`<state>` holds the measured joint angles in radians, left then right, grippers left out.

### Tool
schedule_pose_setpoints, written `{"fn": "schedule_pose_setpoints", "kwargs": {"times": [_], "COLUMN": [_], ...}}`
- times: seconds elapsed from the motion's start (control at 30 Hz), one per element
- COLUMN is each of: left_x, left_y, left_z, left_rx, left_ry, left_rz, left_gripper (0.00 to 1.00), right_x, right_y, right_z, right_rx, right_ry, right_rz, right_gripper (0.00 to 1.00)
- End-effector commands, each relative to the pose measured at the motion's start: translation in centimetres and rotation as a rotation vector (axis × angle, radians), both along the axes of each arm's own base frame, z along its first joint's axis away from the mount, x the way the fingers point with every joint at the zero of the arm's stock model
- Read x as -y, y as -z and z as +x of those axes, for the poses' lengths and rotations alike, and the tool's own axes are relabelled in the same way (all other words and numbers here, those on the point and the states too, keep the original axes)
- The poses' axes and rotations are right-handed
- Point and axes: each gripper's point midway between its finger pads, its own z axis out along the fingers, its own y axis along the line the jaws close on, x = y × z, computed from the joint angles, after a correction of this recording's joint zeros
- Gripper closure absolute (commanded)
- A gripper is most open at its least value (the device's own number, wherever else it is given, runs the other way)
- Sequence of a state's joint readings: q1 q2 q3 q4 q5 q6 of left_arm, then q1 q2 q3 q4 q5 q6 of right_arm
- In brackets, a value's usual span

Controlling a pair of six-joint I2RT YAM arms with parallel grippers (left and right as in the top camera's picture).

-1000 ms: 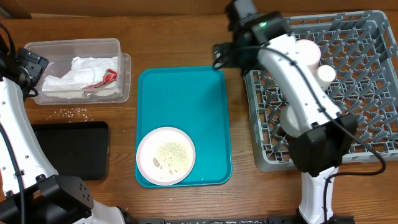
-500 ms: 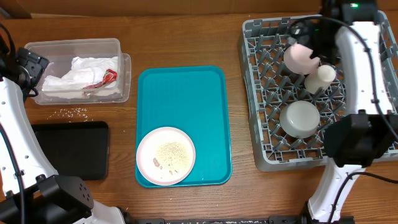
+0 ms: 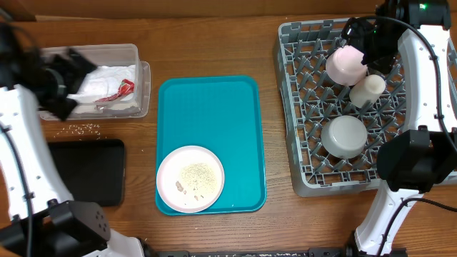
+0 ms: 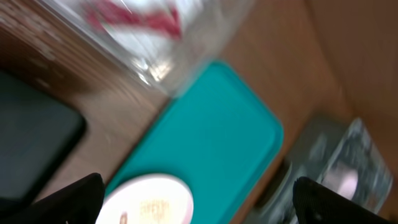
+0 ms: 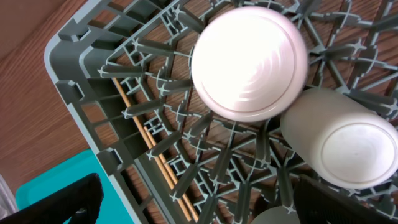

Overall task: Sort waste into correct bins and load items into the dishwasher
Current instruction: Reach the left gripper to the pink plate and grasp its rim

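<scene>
The large pale pink plate lies flat in the near left corner of the teal tray, not yet loaded, with rice grains heaped at its centre. The main hazard is that food. If you lift the plate out of level, the grains will likely slide onto the tray. If you rack it uncleared, they will likely drop through the open grid of the dish rack onto the counter. The plate's low rim sits close to the tray's lip, so a careless pinch could catch the tray as well. The napkins and the red scrap already lie in the clear tub, so tipping the rice there would, in my judgement, mix the waste. The black tray looks the likelier place. Loose grains lie on the counter between tub and black tray, and a low sweep of the left arm could scatter them. In the rack, the white cup sits close against the pink bowl, with the pale grey bowl near. A plate brought in carelessly could knock them. The left jaws stand spread and hold nothing above the tub. The right jaws, likewise released, hang over the pink bowl.
</scene>
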<state>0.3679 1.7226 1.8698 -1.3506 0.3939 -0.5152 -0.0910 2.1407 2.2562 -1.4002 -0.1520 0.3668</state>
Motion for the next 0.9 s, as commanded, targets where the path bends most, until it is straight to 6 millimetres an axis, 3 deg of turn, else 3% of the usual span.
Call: {"fn": "schedule_pose_setpoints", "kwargs": {"times": [0.0, 0.2, 0.27, 0.4, 0.53, 0.67, 0.8, 0.87], "left_x": [8.0, 17.3, 19.4, 22.7, 24.4, 25.7, 26.1, 25.9], "left_y": [1.4, 6.0, 7.9, 12.0, 15.0, 18.1, 21.1, 21.8], "left_z": [-1.3, -4.2, -5.1, -6.7, -7.6, -8.9, -9.9, -10.0], "left_rx": [-0.059, -0.212, -0.252, -0.304, -0.359, -0.479, -0.596, -0.627], "left_ry": [0.32, 0.539, 0.551, 0.549, 0.518, 0.522, 0.515, 0.487], "left_rz": [-0.005, 0.1, 0.163, 0.302, 0.402, 0.363, 0.332, 0.336], "left_gripper": [0.06, 0.17, 0.28, 0.36, 0.45, 0.49, 0.6, 0.62], "right_x": [0.0, 0.0, 0.0, 0.0, 0.0, 0.0, 0.0, 0.0], "right_y": [-1.5, -1.5, -1.5, -1.5, -1.5, -1.5, -1.5, -1.5], "right_z": [0.4, 0.4, 0.4, 0.4, 0.4, 0.4, 0.4, 0.4], "right_rx": [0.044, 0.044, 0.044, 0.044, 0.044, 0.044, 0.044, 0.044], "right_ry": [0.004, 0.004, 0.004, 0.004, 0.004, 0.004, 0.004, 0.004], "right_rz": [0.004, 0.004, 0.004, 0.004, 0.004, 0.004, 0.004, 0.004], "right_gripper": [0.0, 0.0, 0.0, 0.0, 0.0, 0.0, 0.0, 0.0]}}
